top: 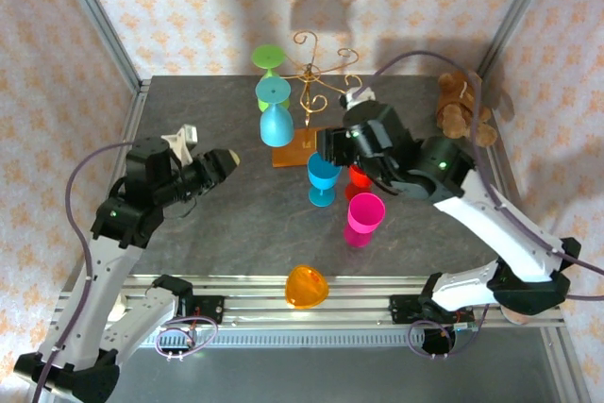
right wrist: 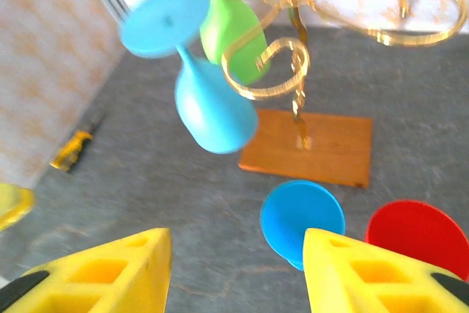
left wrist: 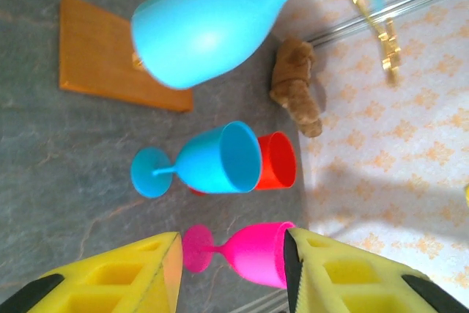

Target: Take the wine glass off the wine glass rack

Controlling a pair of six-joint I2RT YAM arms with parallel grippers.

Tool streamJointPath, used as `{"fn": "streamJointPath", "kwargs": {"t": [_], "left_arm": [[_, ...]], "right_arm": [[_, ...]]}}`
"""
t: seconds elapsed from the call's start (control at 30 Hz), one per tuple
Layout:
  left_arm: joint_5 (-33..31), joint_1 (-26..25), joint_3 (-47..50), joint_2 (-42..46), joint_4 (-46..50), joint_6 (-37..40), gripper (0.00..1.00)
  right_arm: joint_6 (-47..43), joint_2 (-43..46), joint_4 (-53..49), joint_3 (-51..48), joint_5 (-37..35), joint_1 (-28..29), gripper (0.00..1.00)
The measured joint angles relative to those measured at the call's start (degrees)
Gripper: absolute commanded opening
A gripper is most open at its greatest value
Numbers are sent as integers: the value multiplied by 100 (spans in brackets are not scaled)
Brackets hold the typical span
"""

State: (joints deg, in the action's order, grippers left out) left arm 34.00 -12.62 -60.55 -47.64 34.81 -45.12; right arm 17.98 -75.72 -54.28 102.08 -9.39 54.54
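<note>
Blue glass (right wrist: 212, 111) hung bowl-down on the rack (right wrist: 322, 148), stem tilted, at 11 o'clock from the nearer right gripper (right wrist: 234, 245), which was spread and empty. Left gripper (left wrist: 231, 254) also gaped.

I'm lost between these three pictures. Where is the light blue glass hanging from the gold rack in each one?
Top view: the hanging blue glass is upper middle, a little left of centre.
Left wrist view: top, left of centre, large, tipped sideways.
Right wrist view: upper left of centre, foot upward.
Shared landmark: the orange-brown base, just beside the glass in all three.
</note>
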Motion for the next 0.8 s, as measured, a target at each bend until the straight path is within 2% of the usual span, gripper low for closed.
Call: {"fn": "streamJointPath", "kwargs": {"t": [0.17, 0.37, 0.53, 0.8], "left_arm": [[-111, 0, -1010, -708, 197, 210, 41], [-173, 4, -1821, -1318, 269, 426, 43], [-173, 42, -2114, -1451, 306, 474, 44], [-177, 203, -2179, -1563, 317, 557, 45]], "right_arm": [[0, -393, -168, 1233, 920, -557, 53], [28, -1602, -352, 2549, 2273, -1244, 60], [155, -2505, -426, 3045, 3182, -1720, 63], [175, -3523, -697, 4087, 3910, -2037, 62]]}}
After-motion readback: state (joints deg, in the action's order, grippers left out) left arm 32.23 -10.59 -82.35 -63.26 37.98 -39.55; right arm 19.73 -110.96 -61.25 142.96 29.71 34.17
